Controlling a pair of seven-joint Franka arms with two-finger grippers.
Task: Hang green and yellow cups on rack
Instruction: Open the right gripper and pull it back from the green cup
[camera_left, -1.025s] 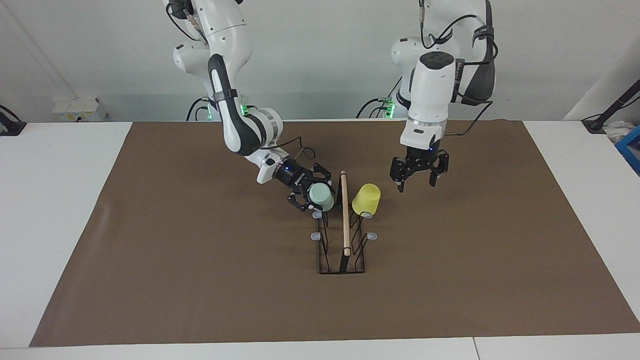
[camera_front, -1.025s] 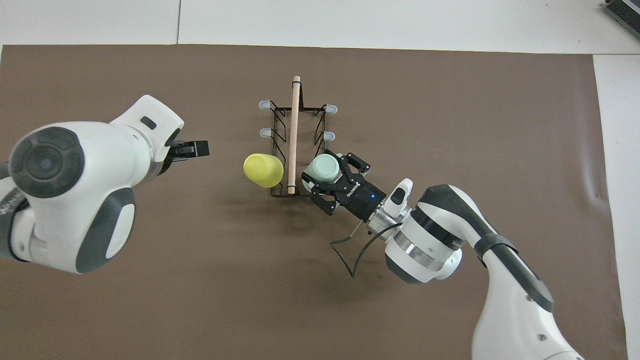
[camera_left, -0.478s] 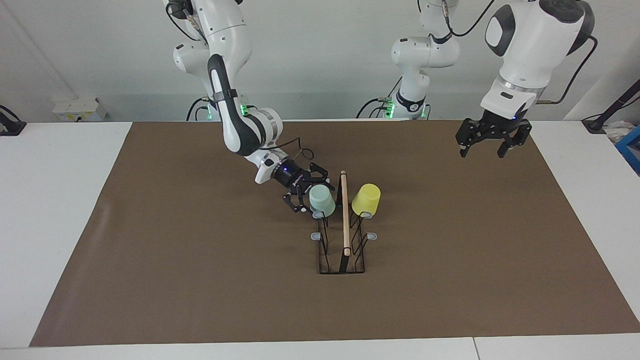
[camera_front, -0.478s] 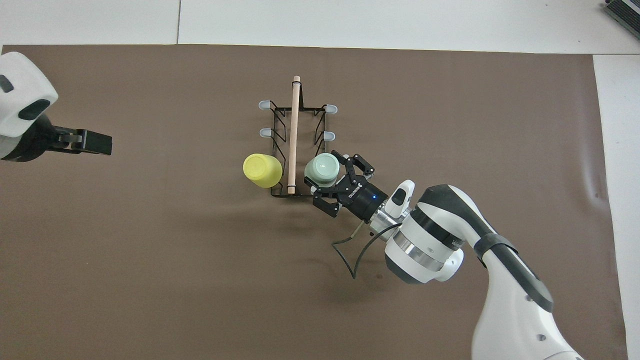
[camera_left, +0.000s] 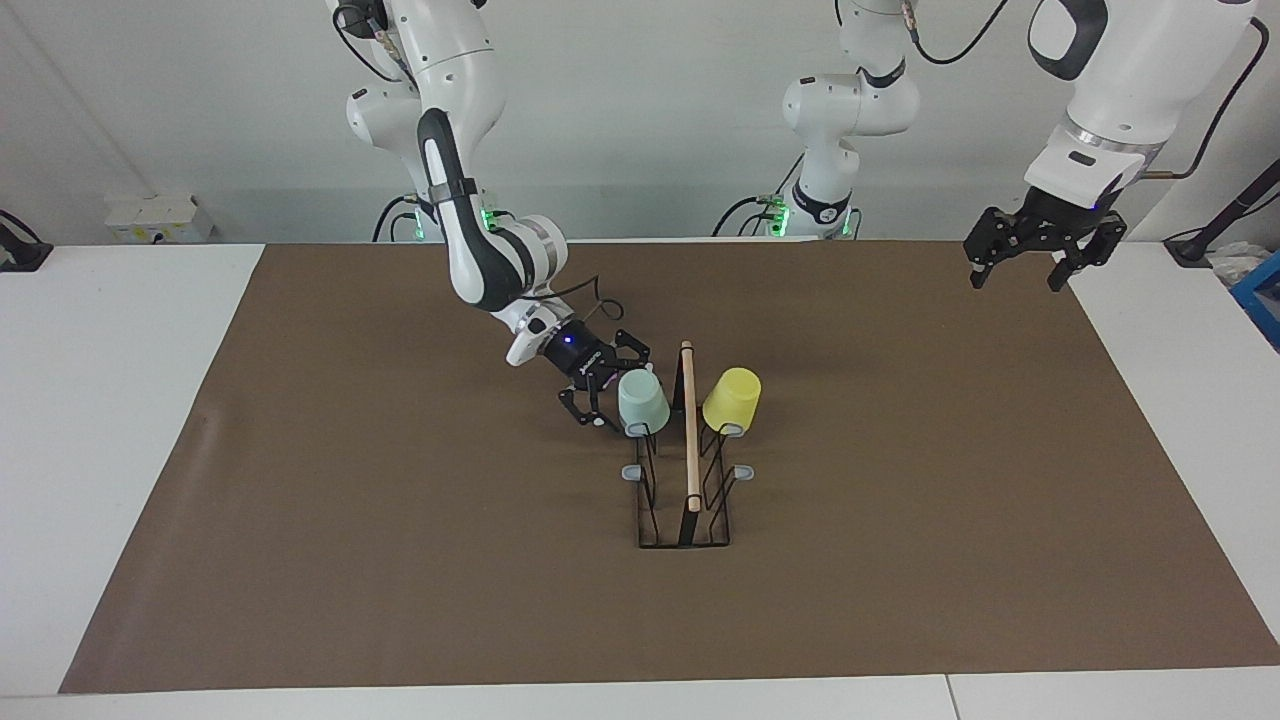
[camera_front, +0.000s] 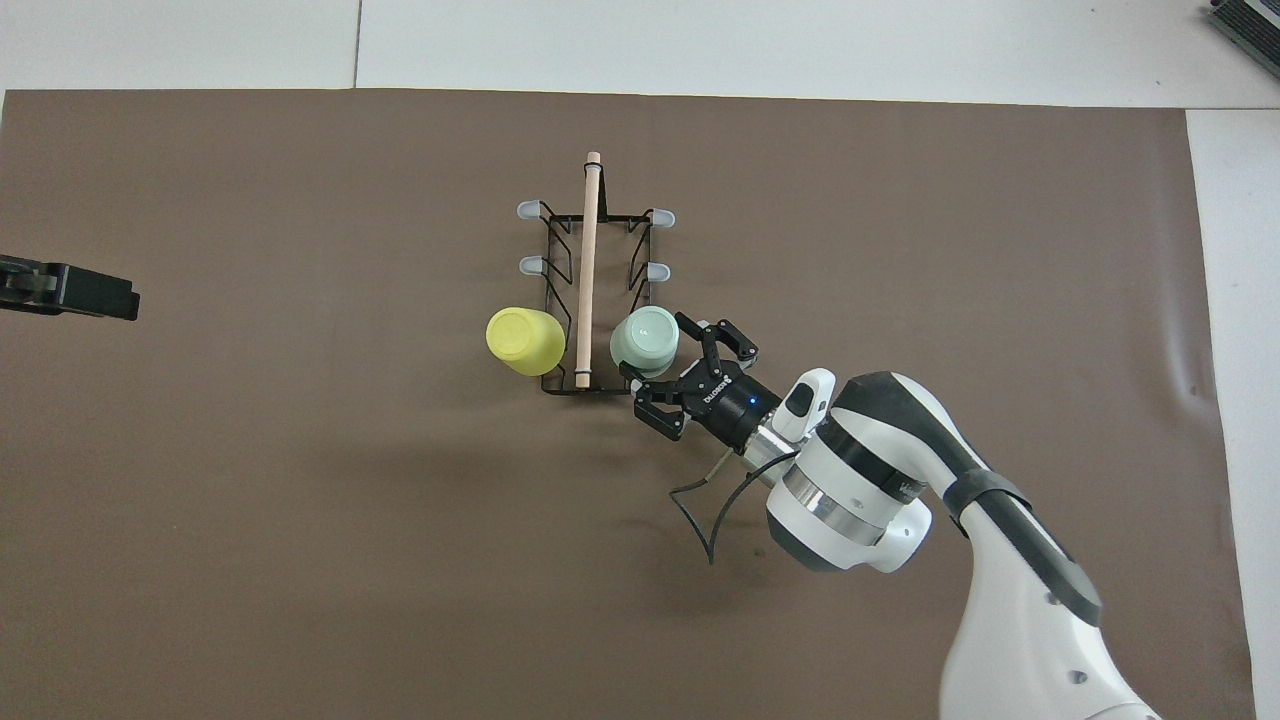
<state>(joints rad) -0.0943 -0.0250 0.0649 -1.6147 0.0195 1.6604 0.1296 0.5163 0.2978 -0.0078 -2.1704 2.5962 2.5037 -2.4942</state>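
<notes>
Facing and overhead views of my two-arm station, with a brown mat (camera_left: 400, 520) spread over the white table (camera_left: 110, 420).

Rack (camera_left: 684, 500): a black wire frame with a pale wooden dowel handle (camera_front: 587, 270) along its top, standing at the mat's middle. In the overhead view the dowel runs from 12 to 6 o'clock. Four grey-tipped prongs (camera_front: 527, 210) show bare at the end farther from the robots.

Green cup (camera_left: 642, 399): mouth down on a prong at the rack's end nearer the robots, on the flank toward the right arm's end of the table. Overhead, it sits at 3 o'clock of the dowel's near end.

Yellow cup (camera_left: 732, 399): mouth down and tilted outward on the matching prong of the flank toward the left arm's end; overhead, at 9 o'clock of the same dowel end.

Right gripper (camera_left: 607, 385): I see it released, its fingers spread wide on either side of the green cup's wall, just beside the cup and, as far as I can tell, not clamping it. Overhead it lies at about 4 o'clock of the green cup.

Left gripper (camera_left: 1032, 262): I see it raised with fingers parted and nothing between them, over the mat's corner at the left arm's end, well apart from the rack, where this arm waits.
</notes>
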